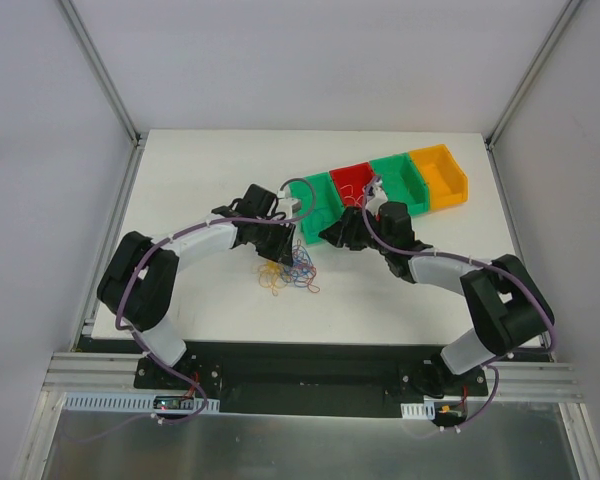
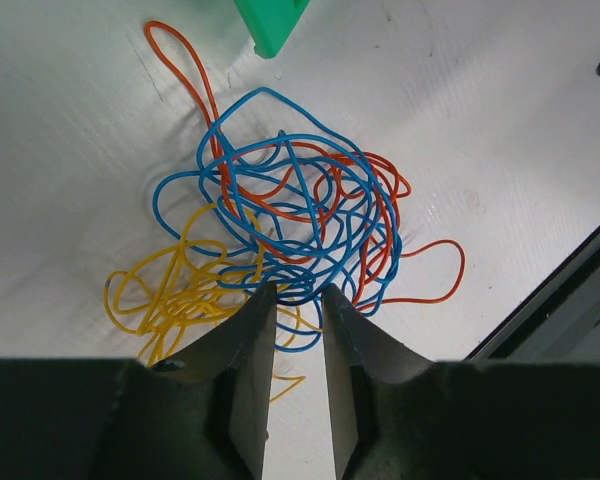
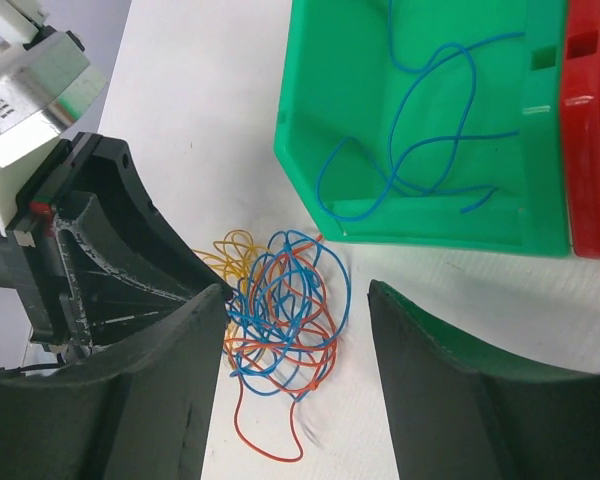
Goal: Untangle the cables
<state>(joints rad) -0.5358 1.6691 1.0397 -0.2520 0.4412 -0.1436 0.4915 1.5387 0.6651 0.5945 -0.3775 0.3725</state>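
Note:
The cables (image 1: pixel 288 274) lie on the white table as one tangle (image 2: pixel 290 215) of blue, orange-red and yellow strands, the yellow bunched at its left. My left gripper (image 2: pixel 298 292) is at the tangle's near edge, its jaws narrowly open with blue loops between the tips. My right gripper (image 3: pixel 298 300) hovers open to the right of the tangle (image 3: pixel 280 310), holding nothing. In the overhead view the left gripper (image 1: pixel 292 258) points down at the tangle and the right gripper (image 1: pixel 332 235) hangs just beside the bins. A loose blue cable (image 3: pixel 420 160) lies inside the leftmost green bin.
A row of bins stands at the back right: green (image 1: pixel 315 195), red (image 1: pixel 352 180), green (image 1: pixel 398 178) and orange (image 1: pixel 440 175). The leftmost green bin's corner (image 2: pixel 270 25) is just beyond the tangle. The table's near edge (image 2: pixel 570 290) runs to the right.

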